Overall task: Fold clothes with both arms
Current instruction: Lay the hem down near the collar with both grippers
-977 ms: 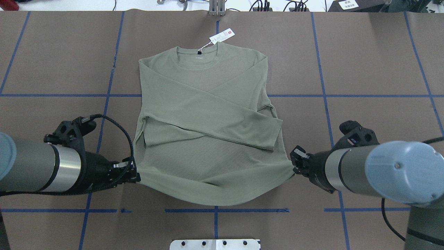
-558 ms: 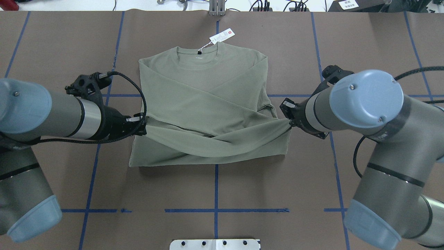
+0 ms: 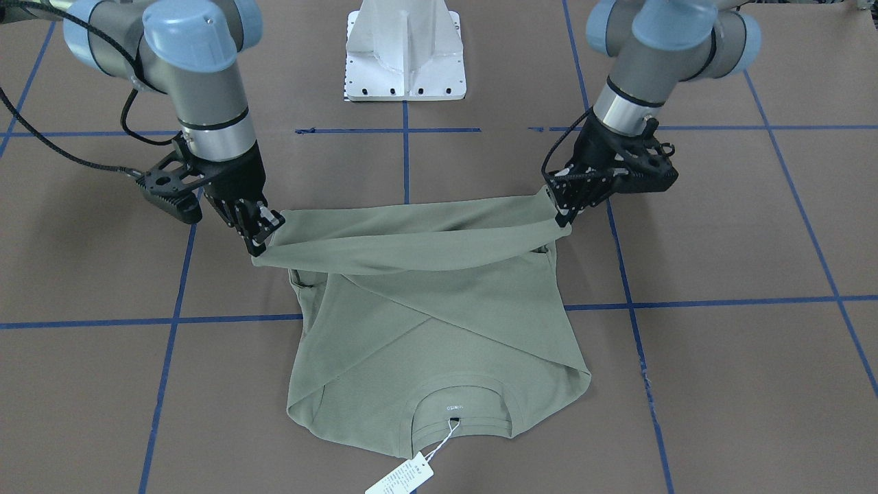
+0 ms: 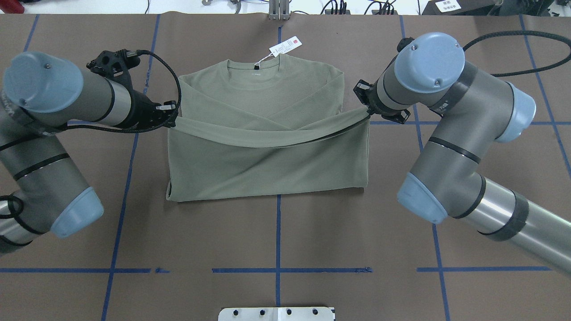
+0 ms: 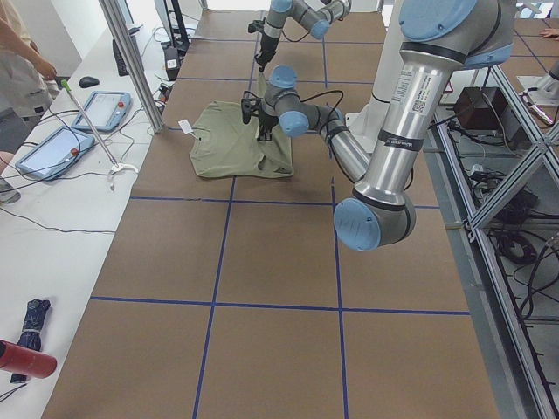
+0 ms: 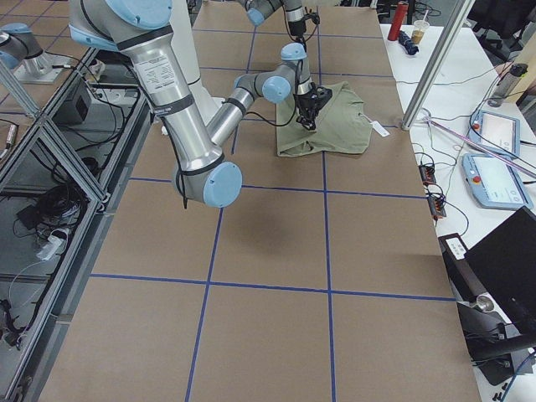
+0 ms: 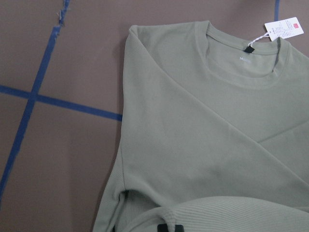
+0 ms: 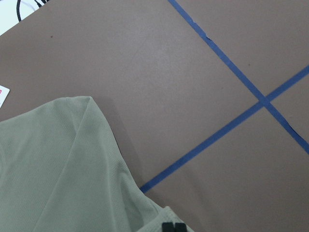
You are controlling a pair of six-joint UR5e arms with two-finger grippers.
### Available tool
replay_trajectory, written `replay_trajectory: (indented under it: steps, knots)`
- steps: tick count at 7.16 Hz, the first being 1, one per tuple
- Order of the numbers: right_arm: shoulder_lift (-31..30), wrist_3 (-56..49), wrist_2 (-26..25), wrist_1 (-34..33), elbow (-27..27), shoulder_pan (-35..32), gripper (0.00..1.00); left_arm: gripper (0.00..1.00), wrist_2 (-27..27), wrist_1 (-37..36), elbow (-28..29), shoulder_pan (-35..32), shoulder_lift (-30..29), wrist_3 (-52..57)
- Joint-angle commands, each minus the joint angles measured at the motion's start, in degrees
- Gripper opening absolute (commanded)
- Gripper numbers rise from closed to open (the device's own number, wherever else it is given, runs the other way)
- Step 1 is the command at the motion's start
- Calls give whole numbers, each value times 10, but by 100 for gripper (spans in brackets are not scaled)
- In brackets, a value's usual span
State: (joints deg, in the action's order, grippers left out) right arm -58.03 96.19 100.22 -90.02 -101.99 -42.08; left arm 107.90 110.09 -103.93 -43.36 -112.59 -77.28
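Exterior front-facing: shirt (image 3: 439, 329) neck print (image 3: 453, 406) seemingly reads MINISO; tag (image 3: 401, 477) illegible.

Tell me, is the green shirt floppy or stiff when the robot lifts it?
Probably floppy: the shirt sags in the middle between the left gripper and right gripper. Likely light, since two small pinches carry its hem. It probably won't roll; the rest lies flat.

The shirt (image 4: 267, 165) was olive-green, finely ribbed. Its tag (image 4: 285, 46) was white with a red mark. The table (image 4: 357, 232) was brown, gridded with blue lines. The arms (image 4: 89, 104) were silver-grey with light-blue caps.
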Motion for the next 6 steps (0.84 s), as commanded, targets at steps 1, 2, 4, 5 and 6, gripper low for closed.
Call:
replay_trajectory:
  steps: [1,2,4,5,6]
  knots:
    - [83,-18,15,63,151,-34,0,0,0,70,119,-35,-31,54]
    - [105,-21,20,99,204,-48,0,0,2,92,161,-53,-39,116]
    - [167,-42,29,120,300,-65,0,0,1,100,245,-55,-90,106]
    - [168,-57,28,122,317,-65,0,0,0,101,258,-55,-95,107]
    - [169,-64,27,132,333,-64,0,0,-1,109,273,-56,-96,109]
